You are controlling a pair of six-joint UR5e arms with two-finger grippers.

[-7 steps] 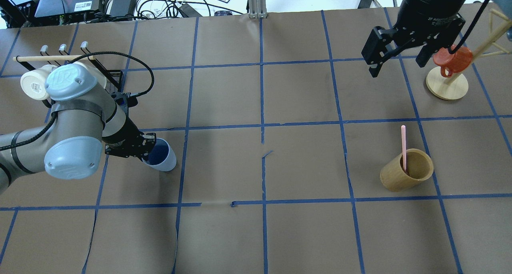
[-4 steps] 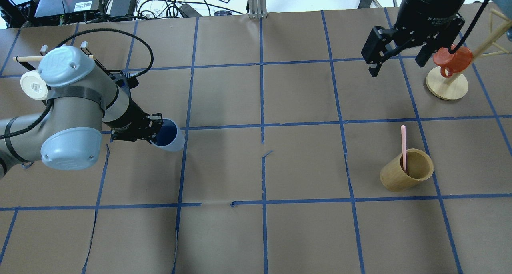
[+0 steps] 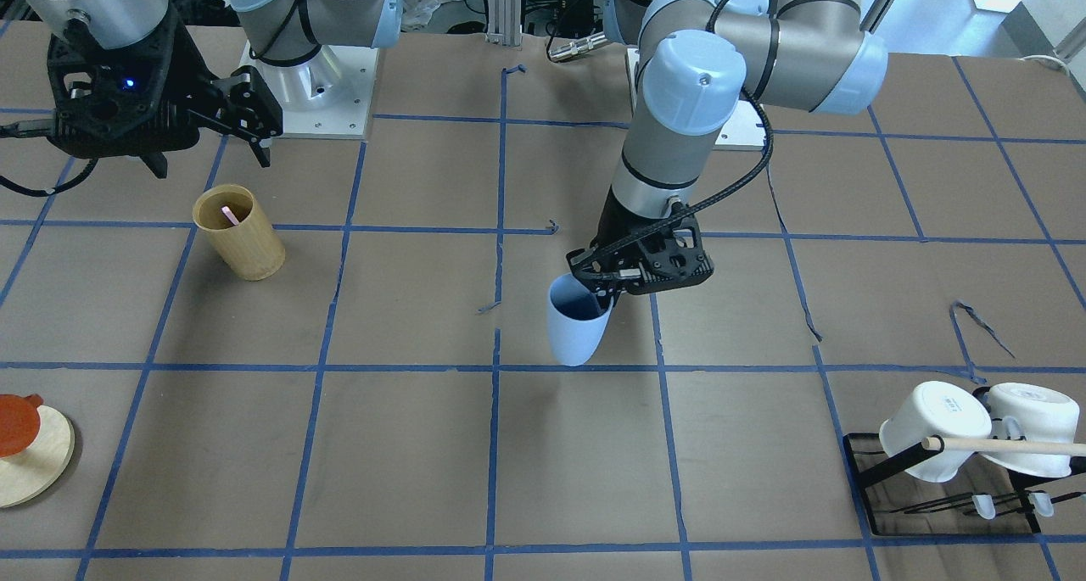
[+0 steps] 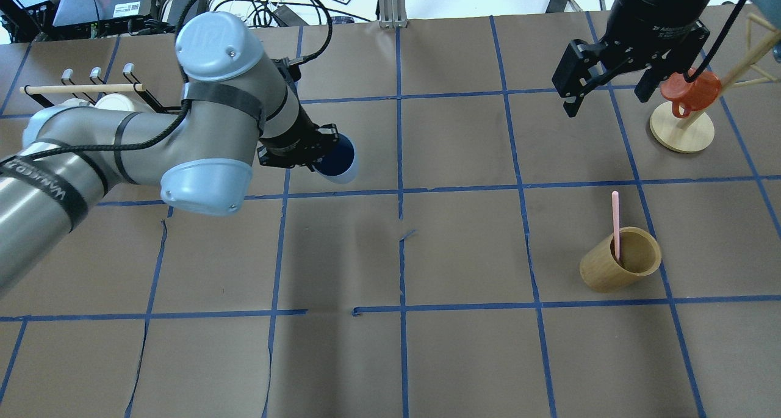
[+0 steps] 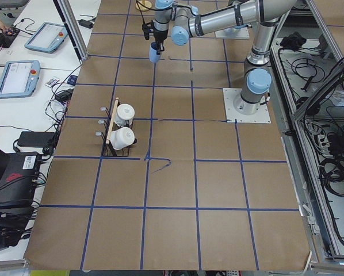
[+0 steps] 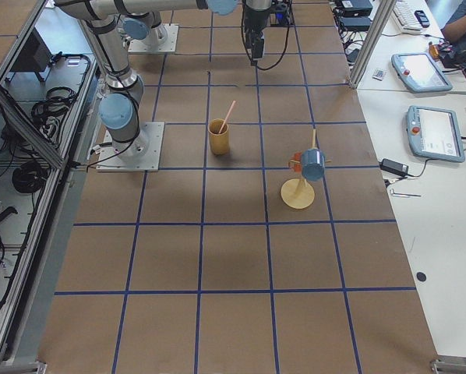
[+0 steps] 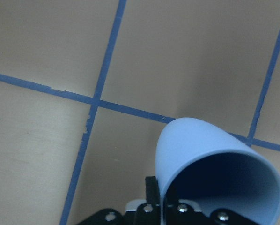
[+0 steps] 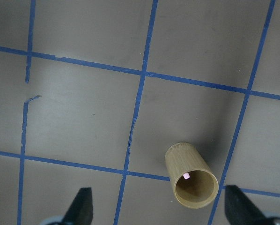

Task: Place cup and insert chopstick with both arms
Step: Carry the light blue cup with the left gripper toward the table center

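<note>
My left gripper is shut on the rim of the light blue cup and holds it tilted over the table, left of centre. The cup also shows in the front view and the left wrist view, with its dark inside facing the camera. The pink chopstick stands in a tan bamboo cylinder on the right. My right gripper is open and empty, high above the table beyond the cylinder. The right wrist view looks down on the cylinder and the chopstick's tip.
A black rack with two white mugs and a wooden rod stands at the far left. A wooden tree stand with an orange-red cup stands at the far right. Blue tape lines grid the brown paper.
My left arm has swung away from the robot and toward the table's centre, carrying the blue cup with it. The right arm, chopstick and bamboo cylinder have not moved.
</note>
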